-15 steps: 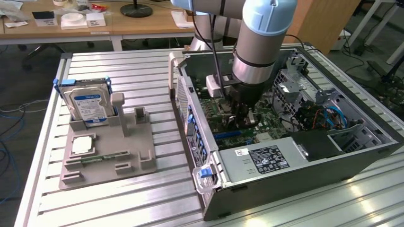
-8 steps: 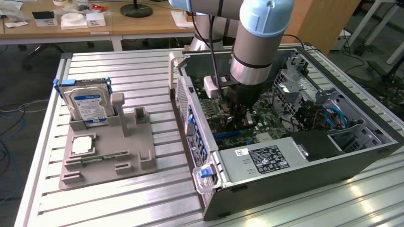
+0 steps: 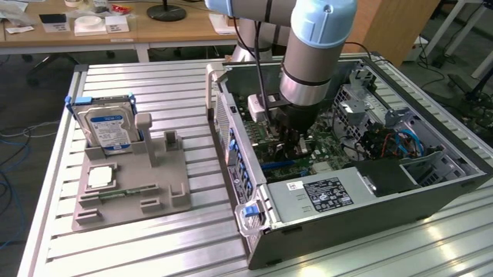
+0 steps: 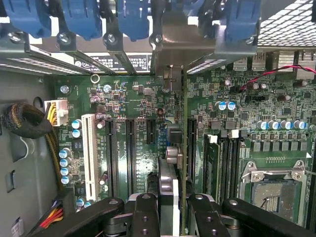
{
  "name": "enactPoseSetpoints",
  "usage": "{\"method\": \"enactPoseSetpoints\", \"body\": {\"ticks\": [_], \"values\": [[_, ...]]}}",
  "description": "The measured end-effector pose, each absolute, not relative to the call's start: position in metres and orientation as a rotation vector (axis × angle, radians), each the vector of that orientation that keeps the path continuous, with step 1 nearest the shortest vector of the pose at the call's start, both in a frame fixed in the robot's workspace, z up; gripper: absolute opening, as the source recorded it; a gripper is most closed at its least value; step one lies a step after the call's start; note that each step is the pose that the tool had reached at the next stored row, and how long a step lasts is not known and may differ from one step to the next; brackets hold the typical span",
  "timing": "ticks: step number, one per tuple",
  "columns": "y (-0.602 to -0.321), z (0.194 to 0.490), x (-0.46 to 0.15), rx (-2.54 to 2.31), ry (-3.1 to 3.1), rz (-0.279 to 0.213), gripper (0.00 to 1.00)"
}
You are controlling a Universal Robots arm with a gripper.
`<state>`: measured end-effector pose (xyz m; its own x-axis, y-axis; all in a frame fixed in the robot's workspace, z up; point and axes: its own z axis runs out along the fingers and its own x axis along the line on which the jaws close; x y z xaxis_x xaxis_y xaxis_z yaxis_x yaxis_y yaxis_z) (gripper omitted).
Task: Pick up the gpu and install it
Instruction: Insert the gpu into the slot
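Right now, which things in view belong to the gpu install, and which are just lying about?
Job:
gpu, edge-on in the gripper
motherboard
computer case

Lying about:
hard drive
grey holder
memory stick

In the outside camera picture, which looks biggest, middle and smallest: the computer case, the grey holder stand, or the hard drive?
1. computer case
2. grey holder stand
3. hard drive
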<state>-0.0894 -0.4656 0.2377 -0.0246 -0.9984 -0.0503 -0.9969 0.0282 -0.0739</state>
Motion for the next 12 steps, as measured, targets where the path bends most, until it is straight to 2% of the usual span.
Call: {"method": "enactPoseSetpoints", "body": {"ticks": [12], "values": [[-0.4657, 0.2376, -0.0882, -2.133, 2.191, -0.016, 0.28]]}}
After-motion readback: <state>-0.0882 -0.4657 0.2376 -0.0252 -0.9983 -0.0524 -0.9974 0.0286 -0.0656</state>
